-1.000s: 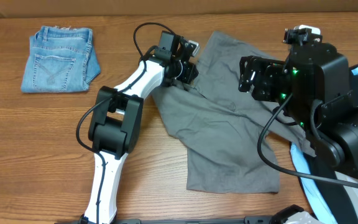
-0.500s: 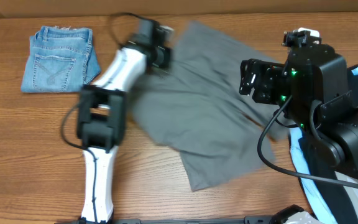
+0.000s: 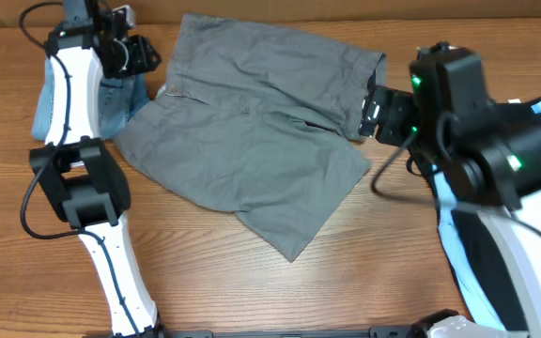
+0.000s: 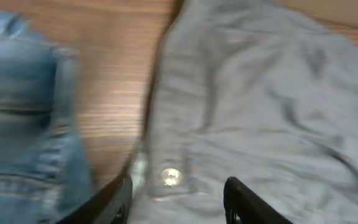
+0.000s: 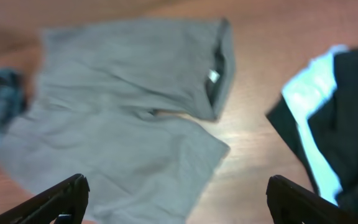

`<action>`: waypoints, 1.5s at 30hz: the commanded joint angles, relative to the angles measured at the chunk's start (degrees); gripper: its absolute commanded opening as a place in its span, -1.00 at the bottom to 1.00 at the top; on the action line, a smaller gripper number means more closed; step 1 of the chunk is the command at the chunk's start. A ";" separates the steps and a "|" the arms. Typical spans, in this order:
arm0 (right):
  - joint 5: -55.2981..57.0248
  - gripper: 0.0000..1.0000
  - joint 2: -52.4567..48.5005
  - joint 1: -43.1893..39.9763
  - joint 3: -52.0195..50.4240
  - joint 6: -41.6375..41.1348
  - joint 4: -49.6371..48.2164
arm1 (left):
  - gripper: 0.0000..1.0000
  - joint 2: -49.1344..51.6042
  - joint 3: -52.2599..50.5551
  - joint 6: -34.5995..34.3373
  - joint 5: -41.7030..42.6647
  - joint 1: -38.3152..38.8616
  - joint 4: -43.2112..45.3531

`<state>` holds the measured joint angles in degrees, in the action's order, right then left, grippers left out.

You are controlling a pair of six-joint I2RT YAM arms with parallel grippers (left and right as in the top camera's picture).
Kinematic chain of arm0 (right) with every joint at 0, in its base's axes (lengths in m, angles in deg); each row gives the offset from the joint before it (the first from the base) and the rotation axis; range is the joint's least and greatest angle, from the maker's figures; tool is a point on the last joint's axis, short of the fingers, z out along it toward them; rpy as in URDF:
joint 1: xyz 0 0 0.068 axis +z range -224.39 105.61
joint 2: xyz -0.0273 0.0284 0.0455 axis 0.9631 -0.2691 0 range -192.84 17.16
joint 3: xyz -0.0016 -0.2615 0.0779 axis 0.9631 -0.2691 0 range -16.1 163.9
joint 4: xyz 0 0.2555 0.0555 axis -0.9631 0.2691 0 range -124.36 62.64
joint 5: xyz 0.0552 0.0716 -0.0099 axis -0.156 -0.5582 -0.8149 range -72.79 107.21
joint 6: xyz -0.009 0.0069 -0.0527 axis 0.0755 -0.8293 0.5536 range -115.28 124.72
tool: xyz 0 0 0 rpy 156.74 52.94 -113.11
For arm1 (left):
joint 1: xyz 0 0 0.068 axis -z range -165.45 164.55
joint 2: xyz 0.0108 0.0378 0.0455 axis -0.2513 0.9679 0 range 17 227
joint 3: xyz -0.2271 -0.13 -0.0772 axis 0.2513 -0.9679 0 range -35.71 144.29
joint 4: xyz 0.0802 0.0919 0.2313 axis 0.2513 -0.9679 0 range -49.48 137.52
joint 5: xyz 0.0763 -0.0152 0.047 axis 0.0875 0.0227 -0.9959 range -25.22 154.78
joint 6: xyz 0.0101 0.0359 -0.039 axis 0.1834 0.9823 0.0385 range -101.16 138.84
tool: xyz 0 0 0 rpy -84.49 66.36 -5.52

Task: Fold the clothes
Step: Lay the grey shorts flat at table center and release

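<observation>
Wood-grain table (image 3: 374, 268) beneath spread grey shorts (image 3: 252, 141)

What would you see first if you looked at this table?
A big pair of grey shorts sprawls rumpled across the middle of the wooden table. Small blue denim shorts lie just left of them, and the left gripper hovers open over the grey waistband's button.
</observation>
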<state>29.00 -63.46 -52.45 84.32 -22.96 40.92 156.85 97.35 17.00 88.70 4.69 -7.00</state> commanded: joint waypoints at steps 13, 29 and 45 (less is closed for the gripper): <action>-13.64 0.64 -29.29 -11.61 -4.50 11.93 2.40 | 0.00 -8.04 30.73 9.05 2.47 0.94 -21.84; -23.47 0.11 -35.23 -13.35 -26.84 13.94 -25.97 | -0.03 -24.17 31.47 10.80 -9.75 2.43 -35.26; 6.58 -0.61 -32.28 -20.63 -17.07 4.26 -16.83 | 0.17 -27.74 31.23 9.33 -11.06 2.40 -42.12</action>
<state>25.42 -96.83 -69.94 62.40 -15.16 23.61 129.88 127.97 26.59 78.39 6.76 -48.18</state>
